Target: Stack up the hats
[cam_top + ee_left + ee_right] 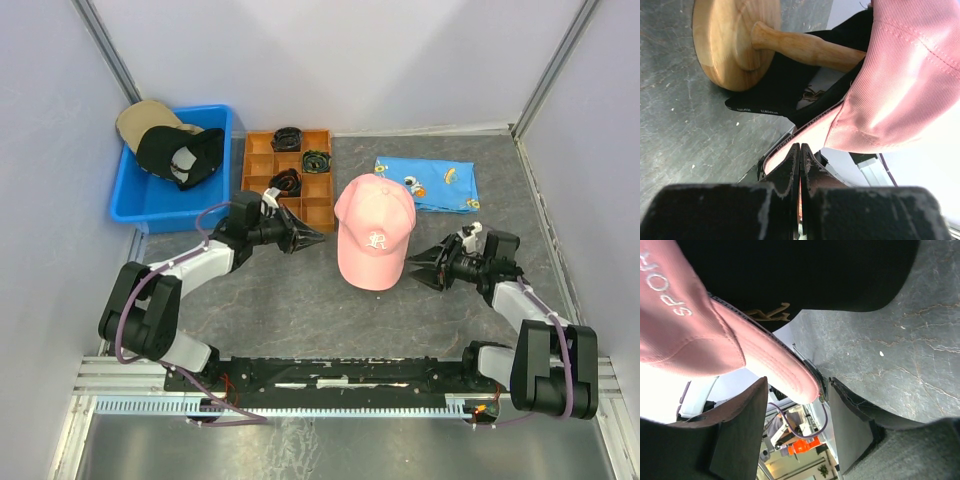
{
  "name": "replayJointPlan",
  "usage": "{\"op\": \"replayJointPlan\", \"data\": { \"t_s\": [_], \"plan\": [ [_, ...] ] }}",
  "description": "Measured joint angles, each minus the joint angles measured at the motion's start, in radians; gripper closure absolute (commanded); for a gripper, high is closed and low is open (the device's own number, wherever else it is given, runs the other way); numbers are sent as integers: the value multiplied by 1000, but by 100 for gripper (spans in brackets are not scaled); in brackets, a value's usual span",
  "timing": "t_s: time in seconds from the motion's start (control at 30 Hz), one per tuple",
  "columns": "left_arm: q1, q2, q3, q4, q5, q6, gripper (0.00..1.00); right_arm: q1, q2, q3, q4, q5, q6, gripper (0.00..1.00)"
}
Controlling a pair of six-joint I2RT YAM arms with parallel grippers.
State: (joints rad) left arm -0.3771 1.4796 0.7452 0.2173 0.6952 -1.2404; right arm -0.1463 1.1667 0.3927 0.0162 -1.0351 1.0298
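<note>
A pink cap (374, 228) sits mid-table over a black cap (785, 95) on a wooden stand (735, 40). The black cap also shows in the right wrist view (805, 270). A tan cap (140, 118) and a second black cap (180, 155) lie in the blue bin (125, 205). My left gripper (315, 240) is shut and empty, just left of the pink cap (900, 75), its tips (800, 146) pointing at the cap's lower edge. My right gripper (418, 268) is open at the brim's right side, and the pink brim edge (785, 370) lies just beyond its fingertips.
An orange divided tray (320, 190) with small black coiled bundles stands behind my left gripper. A blue cartoon-print cloth (428, 182) lies at the back right. Grey walls close in the table on three sides.
</note>
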Motion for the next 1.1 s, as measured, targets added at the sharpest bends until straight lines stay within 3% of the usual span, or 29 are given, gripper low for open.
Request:
{"op": "replayJointPlan", "data": {
  "t_s": [0.23, 0.57, 0.97, 1.1],
  "plan": [
    [-20, -3, 0, 1, 19, -33, 97, 0, -11, -114, 222, 0, 130, 30],
    [-76, -19, -7, -1, 15, -48, 97, 16, -9, -202, 541, 10, 324, 28],
    [-125, -60, -32, -1, 10, -71, 97, 200, -36, -239, 602, 121, 381, 30],
    [-135, -63, -52, -3, -4, -71, 97, 224, -36, -240, 605, 149, 381, 41]
  ]
}}
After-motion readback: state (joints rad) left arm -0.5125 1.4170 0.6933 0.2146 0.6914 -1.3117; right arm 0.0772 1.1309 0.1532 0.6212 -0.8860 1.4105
